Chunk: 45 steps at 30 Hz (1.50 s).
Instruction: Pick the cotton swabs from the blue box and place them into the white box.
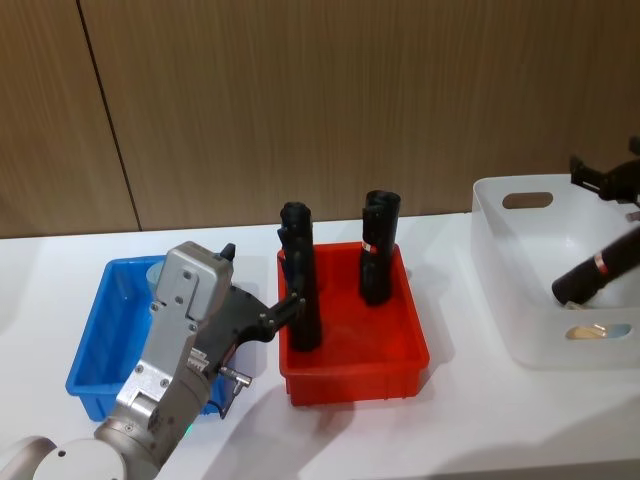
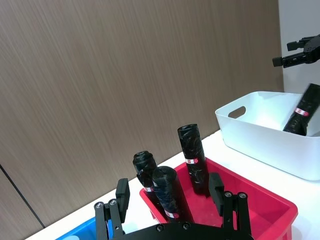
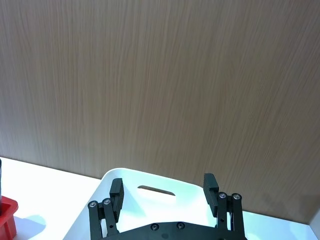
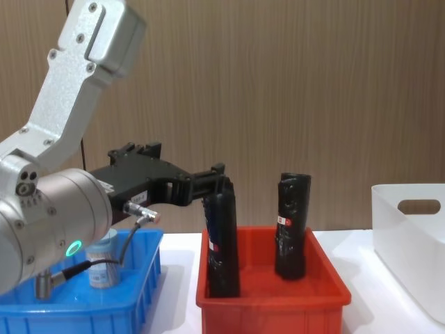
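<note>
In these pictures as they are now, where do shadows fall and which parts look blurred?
Head view: soft shadows lie on the table under the red shallow plastic bin and the translucent white plastic tub. Chest view: the left arm's grey housing, nearest the camera, looks soft, while the tall black cylinders are sharp. Left wrist view: the right gripper at the picture's edge is slightly blurred.

A white table (image 1: 470, 420) carries three containers in a row. The red bin (image 1: 352, 352) sits at its middle, the blue box (image 1: 96, 362) just to its left, and the white box (image 1: 520, 300) apparently well apart on its right.
</note>
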Each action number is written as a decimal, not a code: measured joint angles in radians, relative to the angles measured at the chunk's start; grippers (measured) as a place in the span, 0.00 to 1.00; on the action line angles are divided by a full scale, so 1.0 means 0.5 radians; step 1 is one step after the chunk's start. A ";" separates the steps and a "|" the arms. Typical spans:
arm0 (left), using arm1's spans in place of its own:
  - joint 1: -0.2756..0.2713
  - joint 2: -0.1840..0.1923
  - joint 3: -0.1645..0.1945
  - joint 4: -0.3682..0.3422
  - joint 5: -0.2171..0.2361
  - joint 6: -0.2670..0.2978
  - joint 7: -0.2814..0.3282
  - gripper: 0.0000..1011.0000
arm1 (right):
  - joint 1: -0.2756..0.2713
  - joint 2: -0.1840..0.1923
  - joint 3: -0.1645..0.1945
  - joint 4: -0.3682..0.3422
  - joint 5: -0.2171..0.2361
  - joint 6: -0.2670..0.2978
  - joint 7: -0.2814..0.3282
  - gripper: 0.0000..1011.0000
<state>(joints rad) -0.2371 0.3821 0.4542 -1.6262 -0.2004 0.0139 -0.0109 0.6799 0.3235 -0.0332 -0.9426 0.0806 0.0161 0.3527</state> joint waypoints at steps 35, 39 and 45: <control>0.000 0.000 0.000 0.000 0.000 0.000 0.000 0.99 | -0.011 0.009 0.010 0.008 0.012 -0.019 0.012 0.99; 0.000 0.000 0.000 0.000 0.000 0.000 0.000 0.99 | -0.011 0.009 0.010 0.008 0.012 -0.019 0.012 0.99; 0.000 0.000 0.000 0.000 0.000 0.000 0.000 0.99 | -0.012 0.009 0.010 0.008 0.012 -0.019 0.012 0.99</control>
<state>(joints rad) -0.2371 0.3821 0.4542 -1.6262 -0.2004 0.0139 -0.0109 0.6740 0.3282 -0.0283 -0.9388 0.0864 0.0066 0.3587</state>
